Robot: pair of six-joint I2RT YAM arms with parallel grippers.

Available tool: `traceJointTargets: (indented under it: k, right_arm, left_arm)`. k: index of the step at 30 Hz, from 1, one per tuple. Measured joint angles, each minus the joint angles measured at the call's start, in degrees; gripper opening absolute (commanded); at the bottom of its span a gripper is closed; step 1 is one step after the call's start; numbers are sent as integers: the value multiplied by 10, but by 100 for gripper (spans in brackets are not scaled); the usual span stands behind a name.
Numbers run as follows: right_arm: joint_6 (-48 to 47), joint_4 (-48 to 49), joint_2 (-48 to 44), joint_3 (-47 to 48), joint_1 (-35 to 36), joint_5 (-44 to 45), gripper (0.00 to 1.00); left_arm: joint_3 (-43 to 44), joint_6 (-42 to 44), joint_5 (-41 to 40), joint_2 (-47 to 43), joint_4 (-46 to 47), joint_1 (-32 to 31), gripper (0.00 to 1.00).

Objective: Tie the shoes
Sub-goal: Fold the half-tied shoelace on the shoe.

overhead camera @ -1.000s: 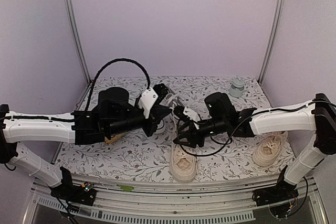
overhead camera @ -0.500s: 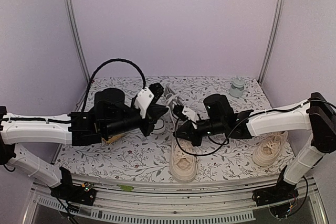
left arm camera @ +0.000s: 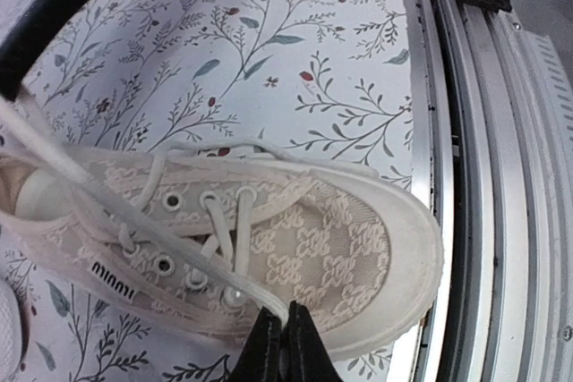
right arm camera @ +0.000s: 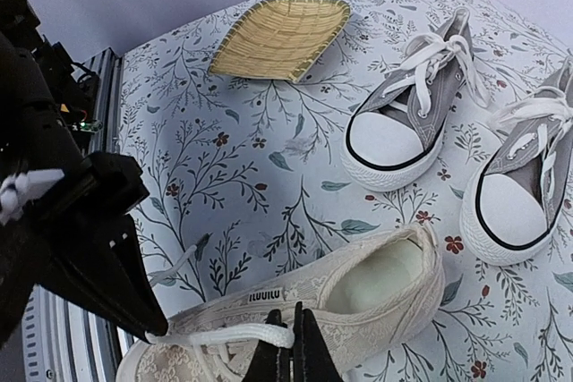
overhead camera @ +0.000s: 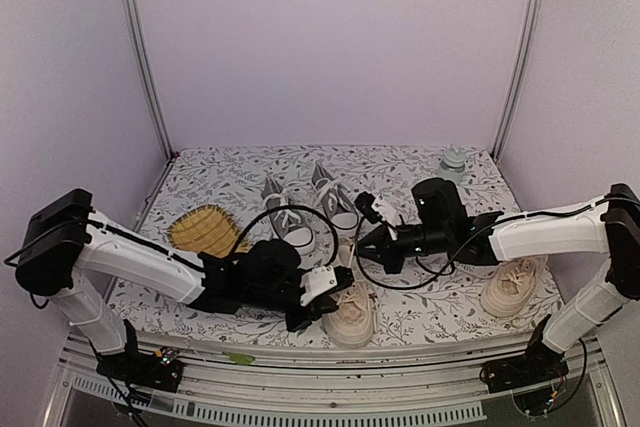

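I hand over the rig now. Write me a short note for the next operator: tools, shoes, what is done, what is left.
Left tool: shut, pinching the laces of the near cream shoe.
Right tool: shut on the same shoe's laces.
Shoes: grey pair stands behind it; second cream shoe lies by the right arm.
Done: no bow on the near cream shoe yet.
Left: tie it, then check the other three; their knots are unclear from here.
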Motion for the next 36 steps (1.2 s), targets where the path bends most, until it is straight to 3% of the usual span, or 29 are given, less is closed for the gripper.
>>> traceJointTargets:
  k: [3,8,13,18,24,29,36]
  right_arm:
    - [0,12,0,-10,-13,-6,1]
    - [-7,34,0,-12,-21,-27,1]
    - [-28,46,2,-12,-20,-50,1]
    - [-51,51,9,-11,-20,-67,1]
    - [-73,52,15,-9,-20,-82,1]
    - [-88,51,25,1,-20,-94,1]
    - [-109,49,36,15,-20,-108,1]
  left_arm:
    - [50,29,52,42,-32,-1,17]
    - [124,63,98,52,-93,-1,45]
    - [125,82,94,29,-158,-1,58]
    - [88,117,97,-52,-189,12,56]
    - [53,156,166,-145,-105,86,36]
    - [65,191,208,-98,-33,145,34]
    - [123,231,252,6,-24,160,34]
